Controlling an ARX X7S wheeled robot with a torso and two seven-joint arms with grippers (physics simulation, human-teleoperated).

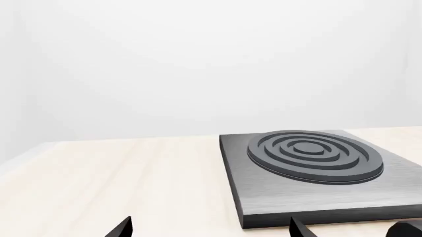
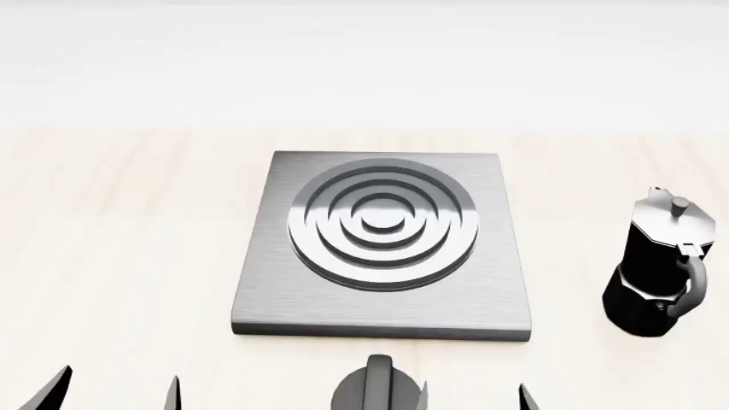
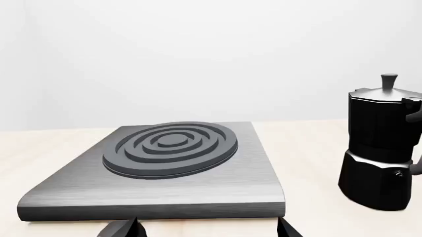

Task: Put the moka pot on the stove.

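Note:
The moka pot (image 2: 658, 266) is black with a silver lid and stands upright on the table, to the right of the stove and apart from it. It also shows in the right wrist view (image 3: 379, 148). The stove (image 2: 381, 248) is a flat grey square plate with a ring burner in the middle, and nothing is on it. It also shows in the left wrist view (image 1: 310, 168) and the right wrist view (image 3: 165, 163). My left gripper (image 2: 114, 395) is open and empty at the front left. My right gripper (image 2: 470, 400) is open and empty just in front of the stove's front edge, left of the pot.
A black round knob (image 2: 378, 389) sits on the light wooden table (image 2: 114, 239) in front of the stove, beside my right gripper's left finger. It shows at the edge of the left wrist view (image 1: 408, 229). A white wall stands behind the table.

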